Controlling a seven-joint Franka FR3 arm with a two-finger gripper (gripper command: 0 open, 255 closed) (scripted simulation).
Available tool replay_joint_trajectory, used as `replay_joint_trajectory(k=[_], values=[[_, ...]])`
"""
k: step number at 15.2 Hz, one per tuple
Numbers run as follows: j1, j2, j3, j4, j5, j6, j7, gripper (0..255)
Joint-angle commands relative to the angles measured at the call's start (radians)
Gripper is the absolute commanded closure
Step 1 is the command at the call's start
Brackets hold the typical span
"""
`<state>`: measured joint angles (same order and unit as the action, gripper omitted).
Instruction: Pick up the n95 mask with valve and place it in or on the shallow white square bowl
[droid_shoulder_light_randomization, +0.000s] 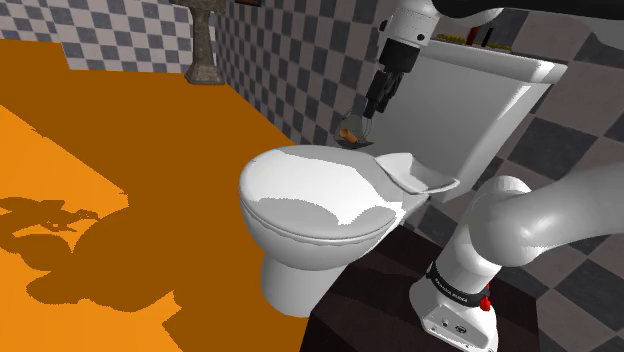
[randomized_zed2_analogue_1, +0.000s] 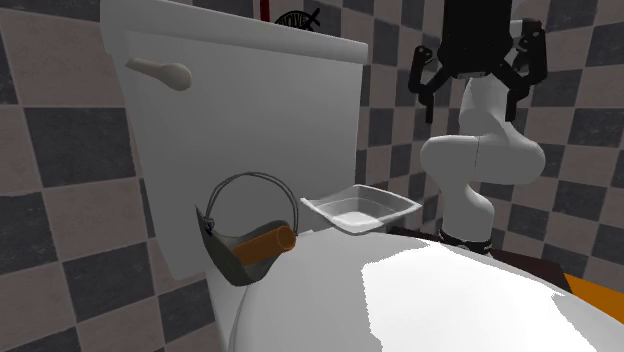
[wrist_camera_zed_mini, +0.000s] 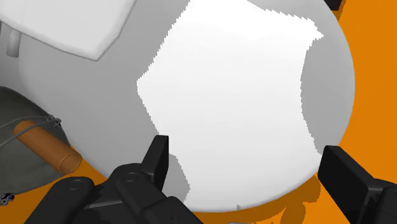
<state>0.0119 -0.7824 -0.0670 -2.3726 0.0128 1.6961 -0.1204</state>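
Between my jaws, which stand wide apart and hold nothing, lies the bare white toilet lid (wrist_camera_zed_mini: 242, 95), so I judge that I am hanging above the seat and not yet lined up with anything. Off to the side of one finger (wrist_camera_zed_mini: 159, 159) sits the n95 mask (wrist_camera_zed_mini: 25, 172), a grey-green shell with an orange valve (wrist_camera_zed_mini: 44, 147) jutting from it and thin strap loops standing up over it. It rests at the back of the lid, at the foot of the tank (randomized_zed2_analogue_1: 250, 100). The step in hand, as I read it, is the approach. To do it well I should slide sideways until the shell is centred between my jaws. I should turn so the fingers close across the shell's body rather than on the valve or the loose straps, which would likely slip or snag. Then I should come straight down and close gently, since the shell looks light enough to skid on the smooth lid. Just past the mask, near it but apart, the shallow white square bowl (wrist_camera_zed_mini: 70, 28) also sits at the rear of the lid, so the carry should be short once I lift clear of its rim. Beyond both rise the tank and the grey checkered wall (randomized_zed2_analogue_1: 60, 200).
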Motion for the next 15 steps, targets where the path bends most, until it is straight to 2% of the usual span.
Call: replay_joint_trajectory(k=[1,8,15], values=[[0.000,0.000,0.000,0.000,0.000,0.000,0.000,0],[-0.043,0.269,-0.090,0.187,-0.056,0.004,-0.061,0],[-0.080,0.544,-0.173,0.423,-0.075,-0.030,-0.125,0]])
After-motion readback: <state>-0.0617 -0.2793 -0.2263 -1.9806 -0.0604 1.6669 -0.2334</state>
